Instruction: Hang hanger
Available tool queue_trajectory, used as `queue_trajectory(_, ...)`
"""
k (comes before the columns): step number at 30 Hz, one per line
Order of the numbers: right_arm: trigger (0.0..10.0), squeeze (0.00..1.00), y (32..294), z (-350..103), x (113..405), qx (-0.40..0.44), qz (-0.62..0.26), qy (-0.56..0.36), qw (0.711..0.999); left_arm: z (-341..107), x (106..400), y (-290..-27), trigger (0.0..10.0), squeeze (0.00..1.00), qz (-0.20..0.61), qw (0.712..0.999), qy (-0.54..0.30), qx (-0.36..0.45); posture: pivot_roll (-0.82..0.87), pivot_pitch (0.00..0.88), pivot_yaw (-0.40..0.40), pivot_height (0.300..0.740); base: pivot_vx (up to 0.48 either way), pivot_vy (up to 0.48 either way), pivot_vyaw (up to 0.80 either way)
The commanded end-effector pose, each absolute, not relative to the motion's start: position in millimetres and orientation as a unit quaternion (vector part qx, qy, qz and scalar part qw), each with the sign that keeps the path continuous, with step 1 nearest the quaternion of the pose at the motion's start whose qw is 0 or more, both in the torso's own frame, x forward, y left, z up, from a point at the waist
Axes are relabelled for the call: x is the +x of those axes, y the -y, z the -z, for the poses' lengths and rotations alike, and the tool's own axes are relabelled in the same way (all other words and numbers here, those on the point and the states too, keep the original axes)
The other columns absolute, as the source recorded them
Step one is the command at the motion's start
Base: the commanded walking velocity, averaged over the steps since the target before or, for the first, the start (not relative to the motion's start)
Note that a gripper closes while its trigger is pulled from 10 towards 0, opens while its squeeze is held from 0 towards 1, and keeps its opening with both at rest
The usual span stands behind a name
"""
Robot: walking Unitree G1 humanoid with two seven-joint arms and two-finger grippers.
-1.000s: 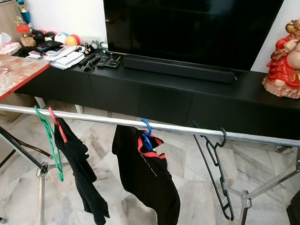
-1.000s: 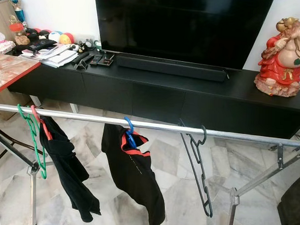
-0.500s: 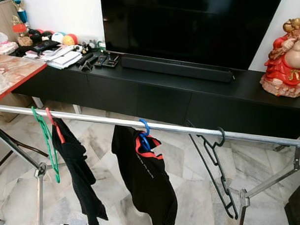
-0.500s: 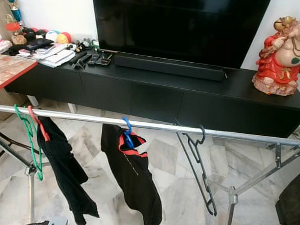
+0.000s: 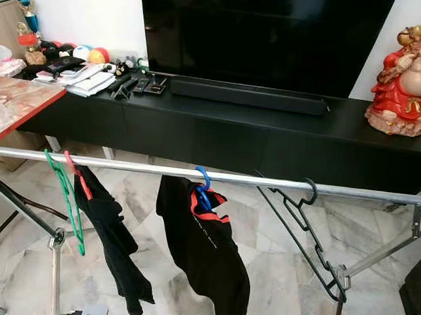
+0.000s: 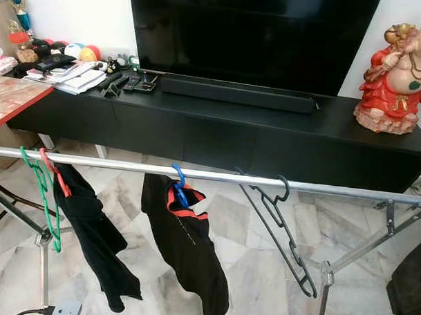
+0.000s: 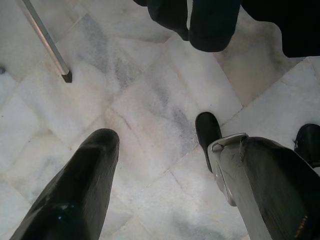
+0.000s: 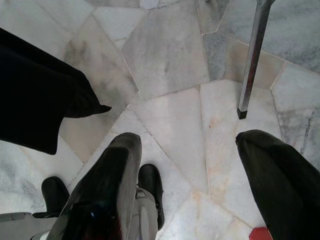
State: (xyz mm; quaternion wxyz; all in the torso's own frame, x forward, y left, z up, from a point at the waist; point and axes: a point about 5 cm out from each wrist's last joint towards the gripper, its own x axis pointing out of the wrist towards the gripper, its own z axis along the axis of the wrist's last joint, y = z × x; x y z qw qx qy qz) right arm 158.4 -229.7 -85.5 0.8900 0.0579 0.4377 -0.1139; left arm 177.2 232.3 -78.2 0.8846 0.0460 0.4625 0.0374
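Left wrist view looks straight down at the pale marble floor (image 7: 150,115): the left gripper (image 7: 165,165) hangs low with its two black fingers spread wide apart and nothing between them. Right wrist view gives the same picture for the right gripper (image 8: 215,180), its fingers also wide apart and empty, pointing at the floor beside one metal leg of the drying rack (image 8: 252,60). Both arms hang at the robot's sides, well below the rail.

Moving outward and up, the head views show a long silver rail (image 5: 141,167) crossing the scene in front of a black TV cabinet (image 5: 218,130). The black hanger (image 5: 301,230), the task's thing, is hooked over the rail towards the robot's right. It carries no garment and sits tilted, its body slanting down and to the right. It is well apart from both grippers, above and ahead of them.

Further along the rail to the left hang a blue hanger (image 5: 204,188) with a black and red garment, then a red hanger (image 5: 78,173) with a black garment, then a bare green hanger (image 5: 67,201).

Judging from this, the hanging step looks done: the hook is on the rail and neither gripper holds anything. The next move probably calls only for checking that the hanger settles and stays seated, or for going to fetch another one.
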Motion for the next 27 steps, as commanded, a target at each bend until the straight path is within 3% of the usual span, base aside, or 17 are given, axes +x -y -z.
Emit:
queue_trajectory(1, 10.0, 0.00, 231, 87, 155, 0.059, 0.118, -0.440, 0.888, 80, 172, -233, 10.0, 0.00, -0.040, 0.881, -0.470, 0.042, -0.10, 0.033, -0.012, 0.740, 0.000, 0.000, 0.00)
queue_trajectory(17, 10.0, 0.00, 231, 86, 155, 0.057, 0.115, -0.440, 0.889, 80, 172, -235, 10.0, 0.00, -0.041, 0.881, -0.470, 0.042, -0.10, 0.033, -0.012, 0.740, 0.000, 0.000, 0.00)
queue_trajectory(18, 10.0, 0.00, 230, 86, 157, 0.039, 0.093, -0.442, 0.892, 84, 170, -222, 10.0, 0.00, -0.032, 0.881, -0.471, 0.034, -0.10, 0.029, -0.014, 0.740, 0.000, 0.000, 0.00)
queue_trajectory(20, 10.0, 0.00, 230, 85, 157, 0.032, 0.084, -0.442, 0.892, 86, 166, -218, 10.0, 0.00, -0.032, 0.879, -0.475, 0.032, -0.09, 0.025, -0.016, 0.740, 0.000, 0.000, 0.00)
queue_trajectory(27, 10.0, 0.00, 229, 86, 157, 0.033, 0.082, -0.443, 0.892, 90, 157, -221, 10.0, 0.00, -0.018, 0.867, -0.497, 0.042, -0.10, 0.020, -0.013, 0.740, 0.000, 0.000, 0.00)
